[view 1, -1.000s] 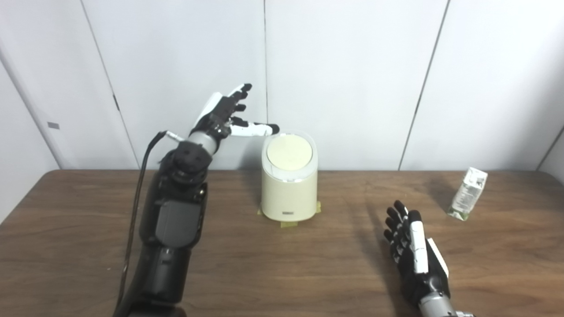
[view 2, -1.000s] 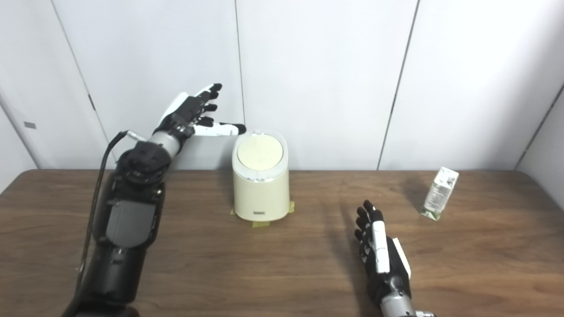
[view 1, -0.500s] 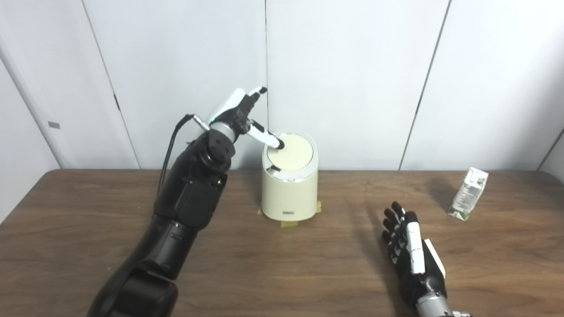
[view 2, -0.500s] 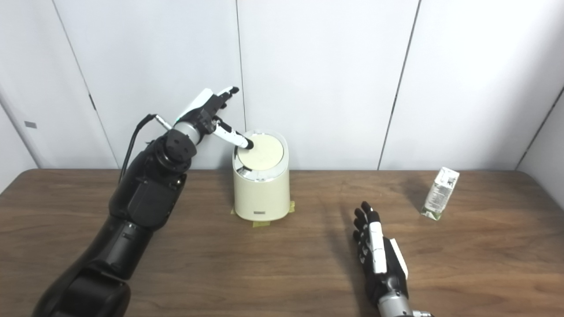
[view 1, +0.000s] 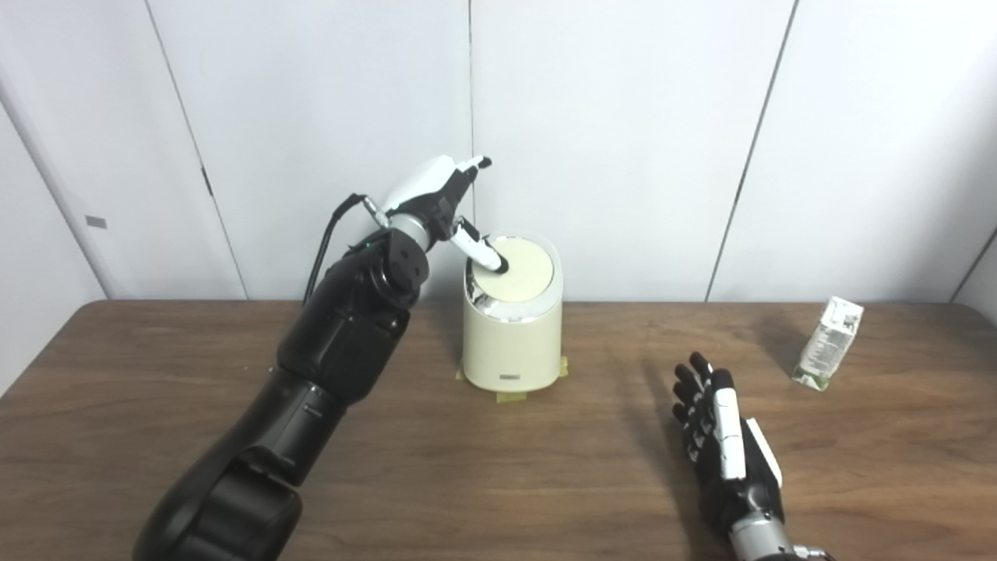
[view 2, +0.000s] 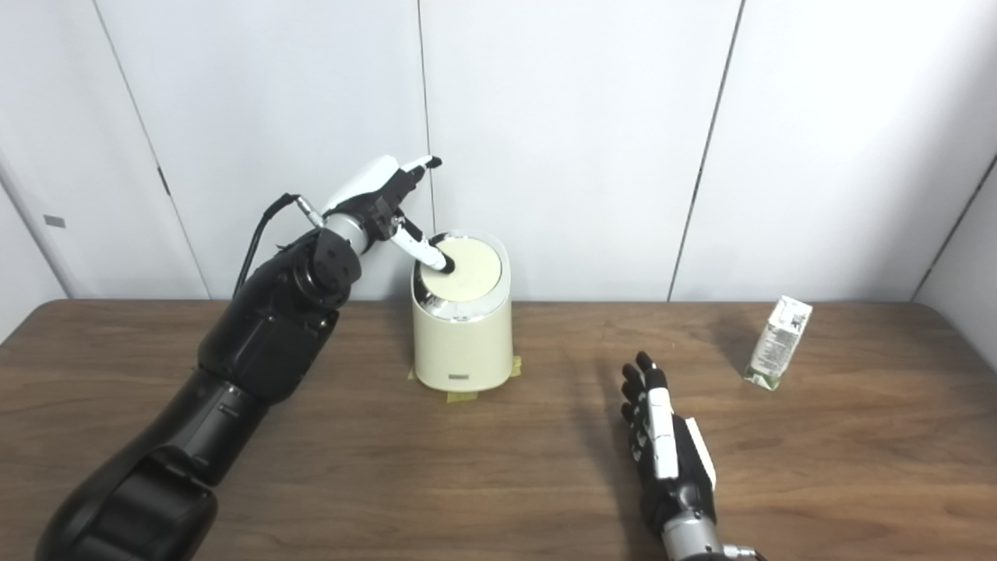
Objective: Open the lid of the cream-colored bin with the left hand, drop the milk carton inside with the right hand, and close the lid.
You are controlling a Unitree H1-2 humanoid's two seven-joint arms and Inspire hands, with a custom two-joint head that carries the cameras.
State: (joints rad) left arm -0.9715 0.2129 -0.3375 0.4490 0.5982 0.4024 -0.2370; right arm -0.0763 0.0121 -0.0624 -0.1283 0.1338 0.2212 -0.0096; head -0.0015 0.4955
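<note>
The cream-colored bin (view 1: 512, 343) stands at the back middle of the table, fixed with tape. Its round lid (view 1: 520, 270) is tipped down on its left side, baring a shiny rim below. My left hand (view 1: 442, 199) hovers at the bin's upper left with fingers spread, and its thumb presses on the lid's left edge. The milk carton (view 1: 828, 341) stands tilted at the far right of the table. My right hand (view 1: 724, 452) rests open near the front right, well short of the carton, holding nothing.
The brown wooden table (view 1: 156, 405) stretches wide on both sides of the bin. White wall panels (view 1: 623, 117) rise right behind the bin. A black cable (view 1: 331, 234) loops off my left wrist.
My left hand swung from beside the bin onto the lid, and its thumb pushed the lid's left side down. My right hand stayed about where it was.
</note>
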